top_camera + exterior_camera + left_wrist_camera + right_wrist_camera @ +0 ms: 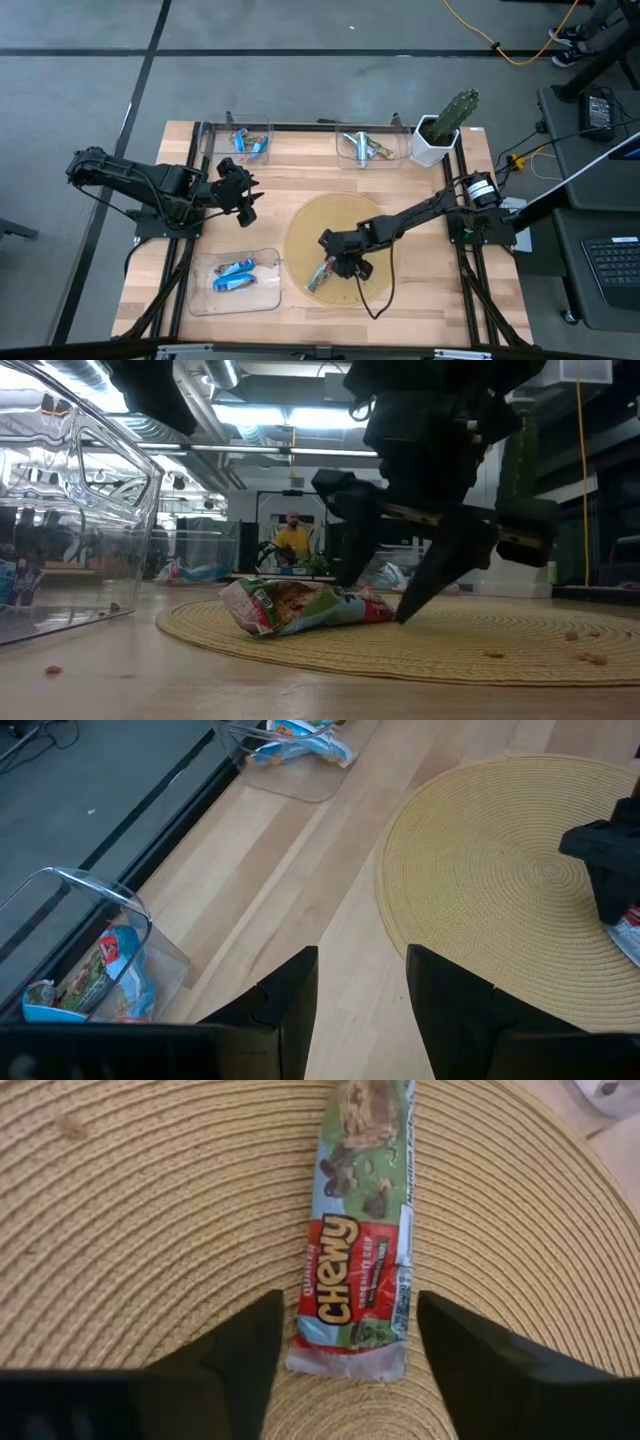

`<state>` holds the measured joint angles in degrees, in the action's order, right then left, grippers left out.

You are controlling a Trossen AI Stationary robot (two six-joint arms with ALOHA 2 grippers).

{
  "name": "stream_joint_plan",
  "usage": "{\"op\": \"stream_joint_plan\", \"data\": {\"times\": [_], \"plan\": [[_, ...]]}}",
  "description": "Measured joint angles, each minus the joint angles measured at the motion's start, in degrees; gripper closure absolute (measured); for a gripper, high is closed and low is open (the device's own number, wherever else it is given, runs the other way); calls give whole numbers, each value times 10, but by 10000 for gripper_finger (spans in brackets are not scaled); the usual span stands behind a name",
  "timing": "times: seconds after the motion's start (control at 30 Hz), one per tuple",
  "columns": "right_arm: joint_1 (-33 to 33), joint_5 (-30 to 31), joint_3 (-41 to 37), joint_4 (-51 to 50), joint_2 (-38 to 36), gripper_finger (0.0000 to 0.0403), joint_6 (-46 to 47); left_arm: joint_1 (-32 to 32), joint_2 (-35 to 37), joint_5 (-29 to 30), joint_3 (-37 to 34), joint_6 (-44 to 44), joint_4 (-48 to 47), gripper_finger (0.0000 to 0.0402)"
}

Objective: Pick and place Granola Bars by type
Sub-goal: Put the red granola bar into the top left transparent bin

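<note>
Your right claw (pixel 345 1355) sits low over the woven mat (pixel 300 225), fingers spread to either side of the green-and-red granola bar (pixel 362 1240), which lies flat on the mat toward its tabletop-front edge. Nothing is pinched yet; straddling the wrapper's end suits a squeeze across its narrow width. Your left claw (pixel 362 1010) waits off the mat's left side, fingers parted and empty, clear of the work. Blue bars (pixel 236 276) lie in the clear tray (pixel 200 295) left of the mat, but types look mixed in the back-left tray.
</note>
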<state>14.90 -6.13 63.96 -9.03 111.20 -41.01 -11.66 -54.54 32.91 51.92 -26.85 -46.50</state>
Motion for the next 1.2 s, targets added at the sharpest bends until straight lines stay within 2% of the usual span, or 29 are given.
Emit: {"op": "stream_joint_plan", "data": {"times": [0.4, 0.53, 0.77, 0.9, 1.2], "plan": [[0, 1, 0, 0, -1, 349, 0, 0, 0, 0, 0, 0, 0, 256], [3, 35, -1, -11, -23, 392, 15, 0, 0, 0, 0, 0, 0, 256], [22, 124, 31, -115, -105, 380, 48, 0, 0, 0, 0, 1, 0, 256], [15, 169, 49, -162, -154, 391, 94, -7, -6, -26, 0, 33, 33, 256], [-54, 172, 54, -167, -251, 389, 159, -41, -64, -77, 0, 143, 210, 256]]}}
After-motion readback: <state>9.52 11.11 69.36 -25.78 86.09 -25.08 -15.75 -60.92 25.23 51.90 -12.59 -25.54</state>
